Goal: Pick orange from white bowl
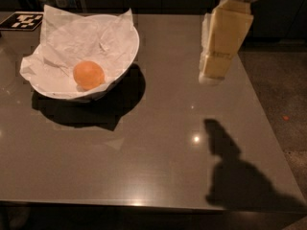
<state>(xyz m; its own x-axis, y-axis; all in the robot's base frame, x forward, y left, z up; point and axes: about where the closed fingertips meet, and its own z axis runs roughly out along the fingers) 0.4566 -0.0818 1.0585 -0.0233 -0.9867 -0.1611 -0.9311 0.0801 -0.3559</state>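
At the far left of the dark glossy table [144, 157], a small round orange fruit [88, 74] lies in the wide white paper-lined bowl [136, 44]. The cream-coloured gripper [211, 75] hangs well apart to the right, and whether it is open cannot be told. This is judged to be the approach step: the next move calls for travel left, then descent onto the fruit.

The single camera looks down at a slant from above the near edge of the dark table [144, 166] and faces its far side from fairly near. The white bowl [134, 51] lies upper left, and the gripper [211, 78] hangs upper right above the table.
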